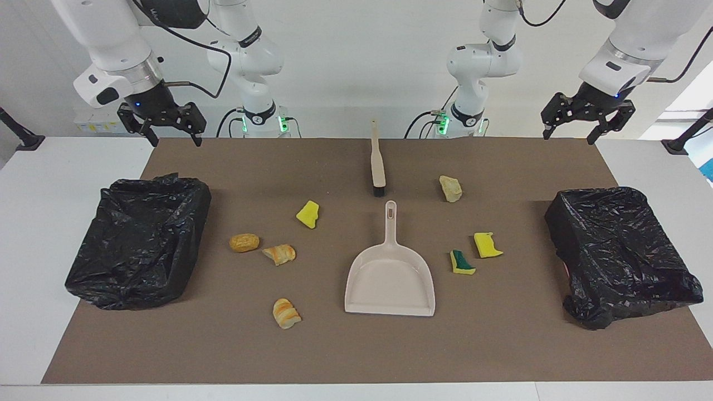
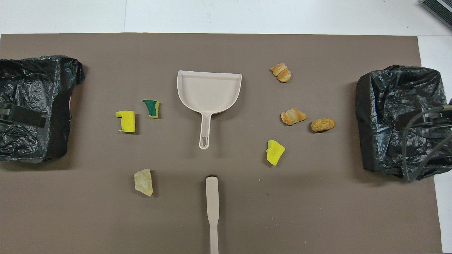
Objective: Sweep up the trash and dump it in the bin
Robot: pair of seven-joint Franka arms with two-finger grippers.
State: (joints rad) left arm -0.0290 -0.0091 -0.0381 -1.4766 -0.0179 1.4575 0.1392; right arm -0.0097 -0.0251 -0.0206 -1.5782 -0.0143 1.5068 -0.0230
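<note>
Both sets of fingers are spread and empty: the left gripper (image 1: 587, 123) hangs by one bin (image 1: 618, 253), the right gripper (image 1: 161, 123) by the other bin (image 1: 139, 239). The trash (image 1: 307, 214) lies scattered around the dustpan (image 1: 390, 278), well apart from both. A hard stroke of the brush (image 1: 377, 161) could probably flick light scraps off the surface (image 1: 356, 345).

Both arms wait raised at the robots' edge of the table. The left gripper (image 1: 588, 120) hangs fingers down with jaws apart. The right gripper (image 1: 161, 121) hangs likewise, jaws apart, holding nothing.
</note>
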